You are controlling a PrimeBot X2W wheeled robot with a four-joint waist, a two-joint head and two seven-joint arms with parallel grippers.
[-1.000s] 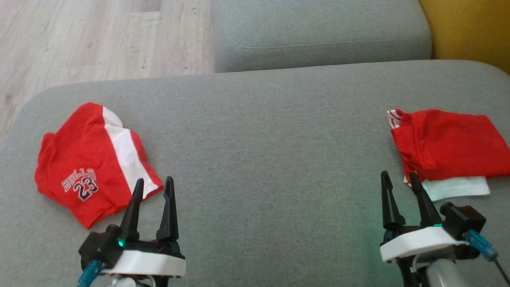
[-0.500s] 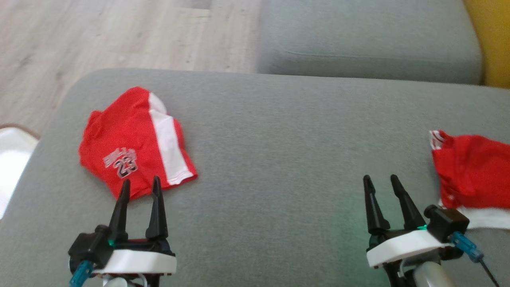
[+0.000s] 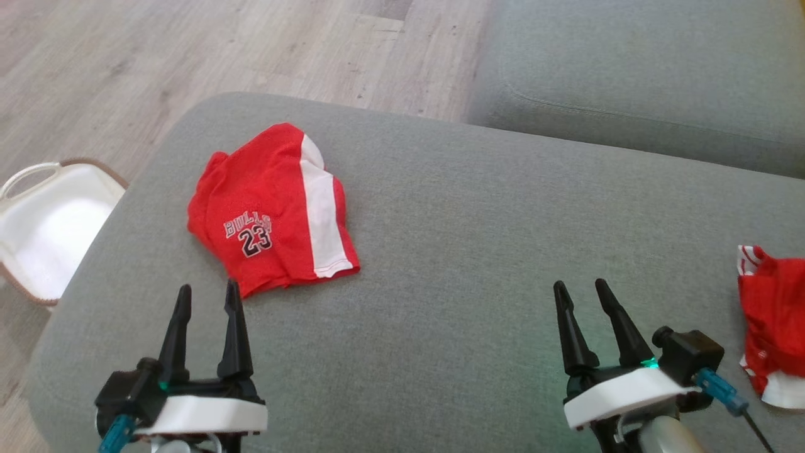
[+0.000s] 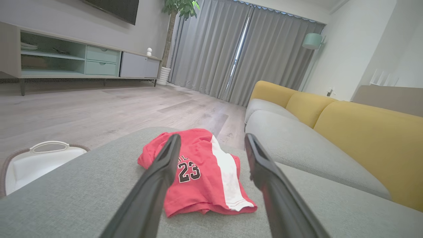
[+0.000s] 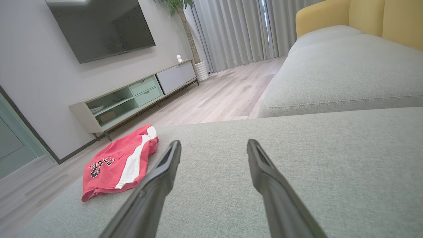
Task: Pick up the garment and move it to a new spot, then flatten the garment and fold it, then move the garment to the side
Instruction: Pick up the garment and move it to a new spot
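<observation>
A crumpled red garment (image 3: pixel 270 211) with a white side stripe and the number 23 lies on the grey sofa cushion (image 3: pixel 478 251), toward its left end. The same garment (image 4: pixel 198 172) sits straight ahead in the left wrist view, and the garment (image 5: pixel 119 163) lies off to the left in the right wrist view. My left gripper (image 3: pixel 207 294) is open, its tips just short of the garment's near edge. At the lower right my right gripper (image 3: pixel 578 289) is open over bare cushion, empty.
A second red and white cloth (image 3: pixel 773 321) lies folded at the right edge of the cushion. A white basket (image 3: pixel 44 226) stands on the wooden floor left of the sofa. Another grey seat cushion (image 3: pixel 641 75) lies beyond, with yellow backrests (image 4: pixel 363 138).
The head camera has swung left, bringing the basket into sight and pushing the second cloth to the right edge. Both grippers stay open and empty.
</observation>
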